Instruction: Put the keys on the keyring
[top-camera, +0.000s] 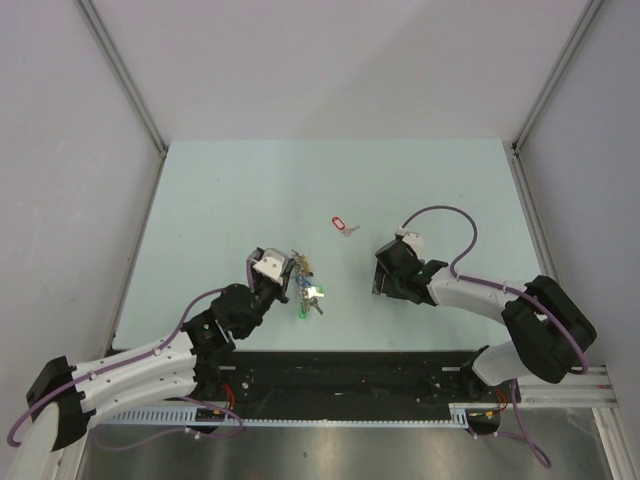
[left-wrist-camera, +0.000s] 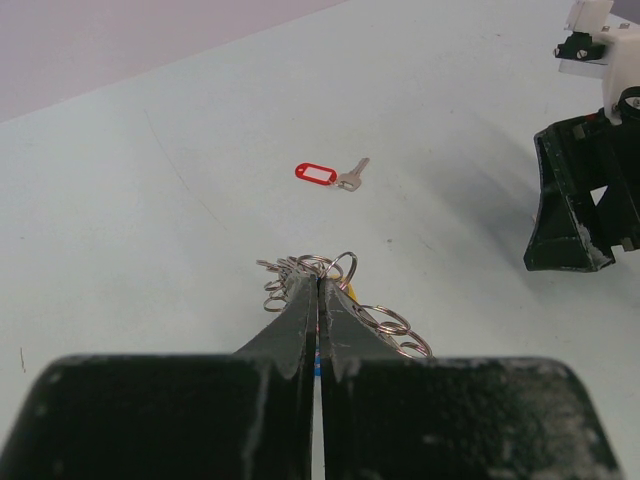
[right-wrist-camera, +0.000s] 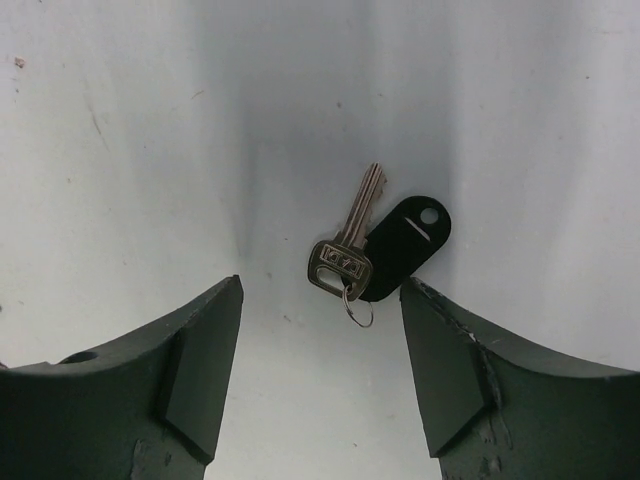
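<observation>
My left gripper (top-camera: 284, 274) is shut on the keyring (top-camera: 304, 284), a bunch of keys with green and white tags just right of its fingers. In the left wrist view the fingertips (left-wrist-camera: 305, 292) are pressed together among several small split rings (left-wrist-camera: 338, 270). A key with a red tag (top-camera: 342, 225) (left-wrist-camera: 317, 174) lies alone on the table beyond them. My right gripper (top-camera: 386, 277) (right-wrist-camera: 322, 286) is open and low over the table. A silver key with a black tag (right-wrist-camera: 376, 248) lies flat between and just ahead of its fingers, touching neither.
The pale green table (top-camera: 220, 200) is walled by grey panels at the left, back and right. The right gripper's black fingers (left-wrist-camera: 568, 205) show at the right edge of the left wrist view. A black rail (top-camera: 340, 372) runs along the near edge.
</observation>
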